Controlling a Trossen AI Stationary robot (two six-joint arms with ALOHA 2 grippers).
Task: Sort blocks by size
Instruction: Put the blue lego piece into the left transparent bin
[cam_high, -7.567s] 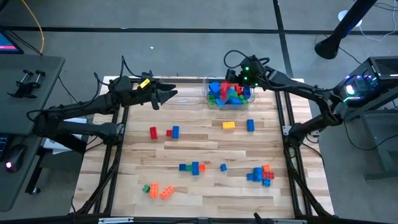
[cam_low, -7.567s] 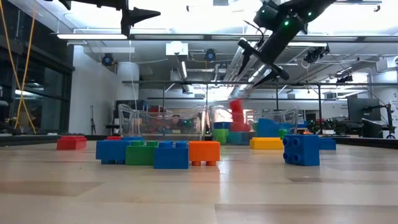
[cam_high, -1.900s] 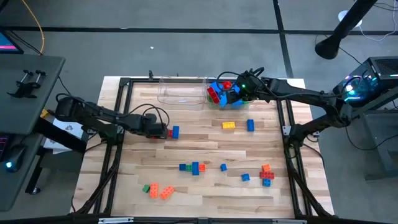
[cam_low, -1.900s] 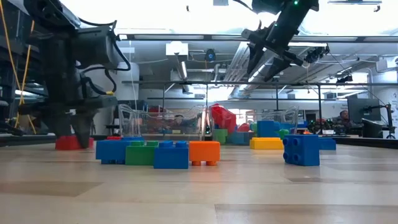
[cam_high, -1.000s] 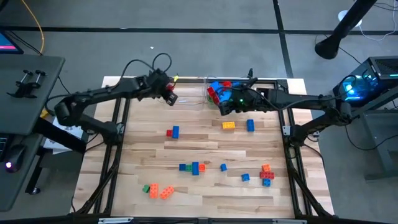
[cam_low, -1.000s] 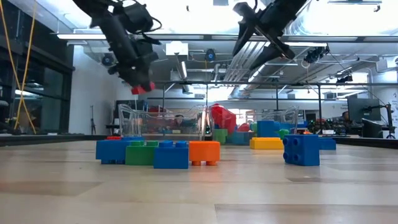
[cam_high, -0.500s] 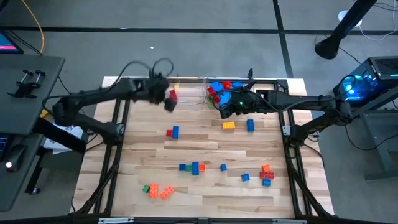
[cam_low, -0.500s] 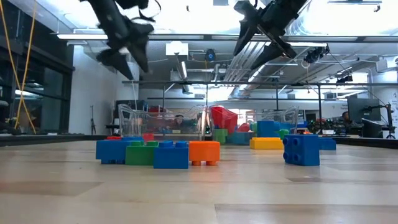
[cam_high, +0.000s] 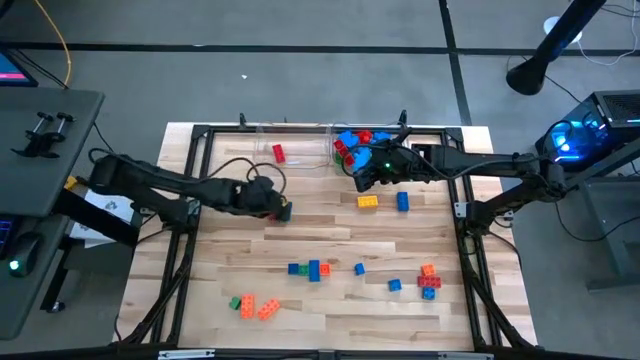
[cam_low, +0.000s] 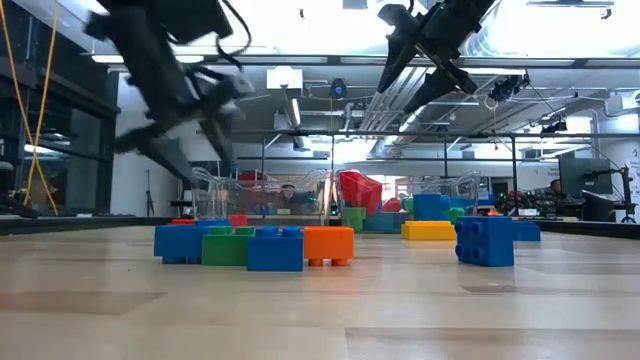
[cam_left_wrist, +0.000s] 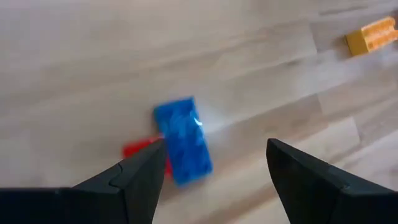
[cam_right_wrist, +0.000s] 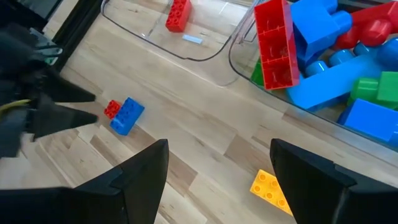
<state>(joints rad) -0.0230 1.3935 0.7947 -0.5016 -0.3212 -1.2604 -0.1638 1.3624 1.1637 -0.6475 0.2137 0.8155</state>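
Observation:
My left gripper (cam_high: 283, 210) is open, low over a small blue brick (cam_left_wrist: 183, 140) and a small red brick (cam_left_wrist: 140, 149) that lie side by side on the table; its fingers stand on either side of them without touching. Both bricks also show in the right wrist view (cam_right_wrist: 127, 115). My right gripper (cam_high: 365, 180) is open and empty, raised beside the right clear bin (cam_right_wrist: 239, 59) of large blocks. A red brick (cam_high: 278, 153) lies in the left clear bin (cam_high: 305, 160).
A yellow brick (cam_high: 367, 201) and a blue brick (cam_high: 402, 201) lie near the right bin. A blue-green-orange row (cam_high: 310, 269), a small blue brick (cam_high: 359, 268), an orange-red cluster (cam_high: 428, 278) and a green-orange group (cam_high: 252, 305) lie toward the near edge.
My left gripper was over the left clear bin, shut on a red brick. It opened and the brick dropped into the bin. The gripper then went toward the near edge and down to the blue and red bricks.

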